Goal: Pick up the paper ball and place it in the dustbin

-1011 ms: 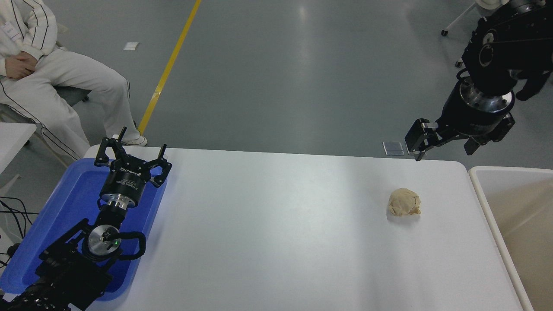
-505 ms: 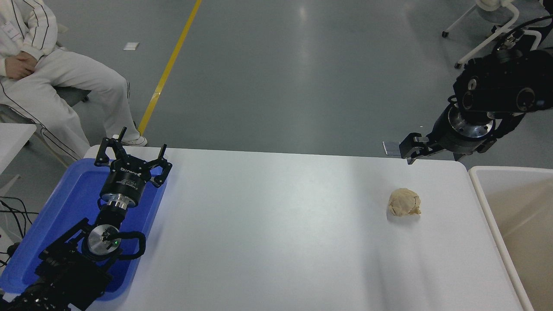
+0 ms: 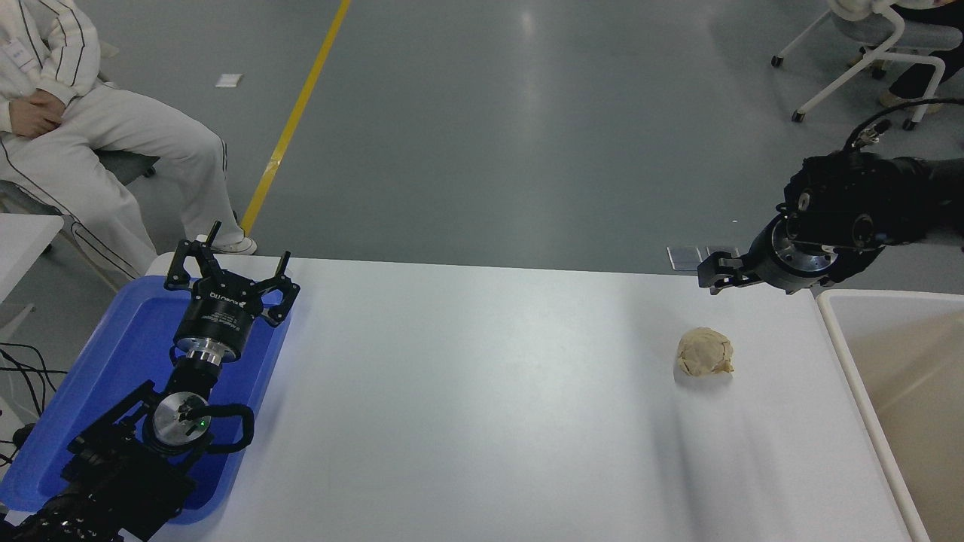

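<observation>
The paper ball (image 3: pixel 704 352), a wrinkly tan wad, lies on the white table (image 3: pixel 482 406) toward its right side. The dustbin (image 3: pixel 851 354), with a white rim and cream inner walls, stands against the table's right edge and is partly cut off by the picture. My right gripper (image 3: pixel 721 274) comes in from the right edge. It hangs high over the table's far edge, just beyond the ball and a little to its right, open and empty. My left gripper (image 3: pixel 226 252) is parked open over the blue tray at the lower left.
A shallow blue tray (image 3: pixel 128 354) sits at the table's left end under the left arm. A person in white sits at the upper left, off the table. A wheeled chair (image 3: pixel 866 53) stands on the floor at the upper right.
My right arm has dropped and swung lower, bringing the gripper down toward the table's far edge beside the ball. The ball and the left arm have not moved.
</observation>
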Controlling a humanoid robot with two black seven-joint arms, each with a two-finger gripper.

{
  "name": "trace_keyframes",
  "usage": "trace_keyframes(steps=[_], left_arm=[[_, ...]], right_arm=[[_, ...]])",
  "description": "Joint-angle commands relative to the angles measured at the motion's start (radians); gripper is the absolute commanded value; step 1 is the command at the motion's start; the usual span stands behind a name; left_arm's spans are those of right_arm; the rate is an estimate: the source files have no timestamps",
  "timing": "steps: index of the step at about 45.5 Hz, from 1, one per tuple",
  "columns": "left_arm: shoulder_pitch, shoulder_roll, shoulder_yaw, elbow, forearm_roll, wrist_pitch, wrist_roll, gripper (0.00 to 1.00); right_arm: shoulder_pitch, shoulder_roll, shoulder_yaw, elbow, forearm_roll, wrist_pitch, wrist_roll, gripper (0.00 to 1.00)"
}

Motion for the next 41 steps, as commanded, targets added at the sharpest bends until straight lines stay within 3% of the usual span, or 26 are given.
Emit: trace_keyframes(steps=[1, 41], left_arm=[[0.0, 0.0, 0.0, 0.0, 0.0, 0.0, 0.0, 1.0], [0.0, 0.0, 0.0, 0.0, 0.0, 0.0, 0.0, 1.0]], right_arm=[[-0.057, 0.031, 0.028, -0.041, 0.0, -0.022, -0.001, 1.0], [-0.356, 0.032, 0.112, -0.225, -0.006, -0.255, -0.001, 1.0]])
